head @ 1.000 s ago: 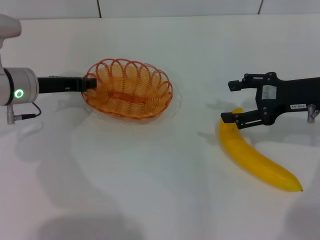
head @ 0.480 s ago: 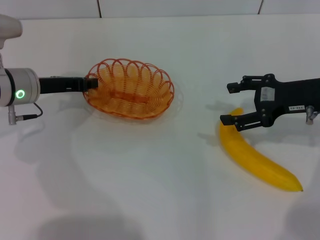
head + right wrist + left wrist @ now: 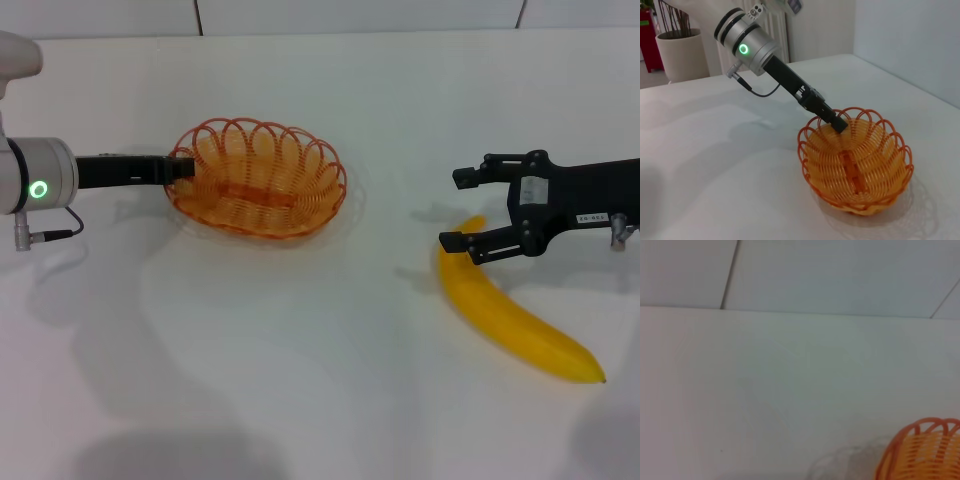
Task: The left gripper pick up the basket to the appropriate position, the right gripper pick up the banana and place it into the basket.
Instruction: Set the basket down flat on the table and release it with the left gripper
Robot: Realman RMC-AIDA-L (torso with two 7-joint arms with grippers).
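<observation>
The orange wire basket (image 3: 258, 178) is at the table's left middle. My left gripper (image 3: 181, 168) is shut on its left rim; the right wrist view shows that claw (image 3: 836, 123) clamped over the rim of the basket (image 3: 857, 170). A bit of the basket's rim (image 3: 925, 450) shows in the left wrist view. I cannot tell whether the basket rests on the table or hangs just above it. The yellow banana (image 3: 510, 315) lies on the table at the right. My right gripper (image 3: 461, 210) is open and empty, with its lower finger over the banana's upper end.
The white table (image 3: 320, 400) ends at a tiled wall at the back. Bare table lies between the basket and the banana. Beyond the table, the right wrist view shows a potted plant (image 3: 677, 55) and a radiator.
The basket has stayed in place with the left gripper. The right gripper has stayed over the banana's end, still open.
</observation>
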